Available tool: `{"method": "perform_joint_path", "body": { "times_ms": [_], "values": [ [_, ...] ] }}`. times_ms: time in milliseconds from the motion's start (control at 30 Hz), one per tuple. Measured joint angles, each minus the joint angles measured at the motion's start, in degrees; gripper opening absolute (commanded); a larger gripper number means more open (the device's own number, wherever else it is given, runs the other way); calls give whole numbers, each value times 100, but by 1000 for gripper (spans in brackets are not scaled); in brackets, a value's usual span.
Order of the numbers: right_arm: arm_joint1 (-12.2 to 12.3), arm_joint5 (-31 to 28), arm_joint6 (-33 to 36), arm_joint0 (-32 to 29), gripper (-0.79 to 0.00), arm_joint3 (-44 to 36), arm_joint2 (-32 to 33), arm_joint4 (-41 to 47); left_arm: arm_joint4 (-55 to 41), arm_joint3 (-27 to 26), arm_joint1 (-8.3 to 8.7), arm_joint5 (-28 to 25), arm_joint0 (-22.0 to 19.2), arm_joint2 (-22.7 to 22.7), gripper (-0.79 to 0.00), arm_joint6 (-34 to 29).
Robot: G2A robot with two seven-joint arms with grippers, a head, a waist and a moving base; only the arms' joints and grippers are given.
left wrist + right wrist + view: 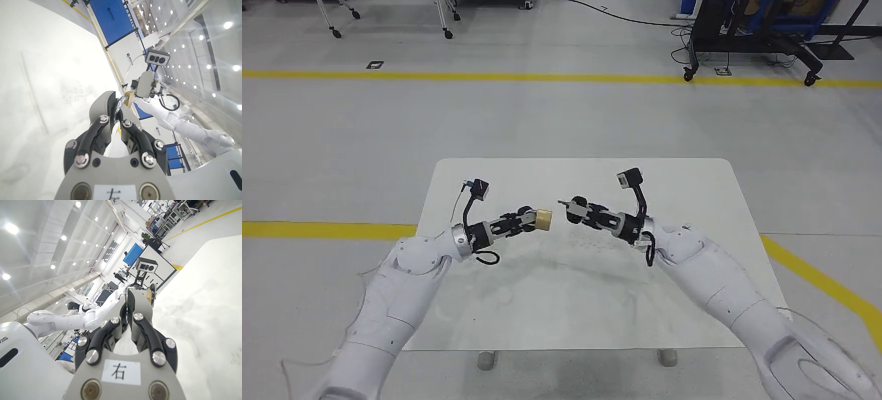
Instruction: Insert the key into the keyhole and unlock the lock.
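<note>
While both arms hang above the table point(682, 300), the left gripper point(523, 222) is clamped on the shackle point(119, 106) of the lock point(541, 219), whose brass body juts past the fingertips toward the other arm. Just to the right, across a narrow gap, the key point(562, 203) points at the lock, its silvery tip sticking out. The right gripper point(575, 209) pinches it, fingers point(140, 302) pressed together, over the table's middle.

The key point(562, 203) showed from above as a tiny tip, too small to tell; the right hand point(130, 294) hid the rest. The lock point(541, 219) was too small to show its keyhole.
</note>
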Motion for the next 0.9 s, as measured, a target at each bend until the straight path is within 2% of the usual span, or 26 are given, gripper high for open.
{"method": "perform_joint_path", "body": {
  "times_ms": [267,467,700,900],
  "values": [
    [-540,-352,-319,519,-785,787,-423,65,-681,109,12,-150,-32,-41,-785,-641],
    [-851,-412,-268,761,-785,1257,-640,-16,-807,311,-20,-132,-175,61,-785,-789],
    [-1040,-498,640,826,-785,1531,-758,449,-874,679,-33,72,-316,-6,-785,-483],
    [-1082,-600,684,886,-785,1714,-650,593,-984,833,-29,148,-343,-108,-785,-249]
  ]
}}
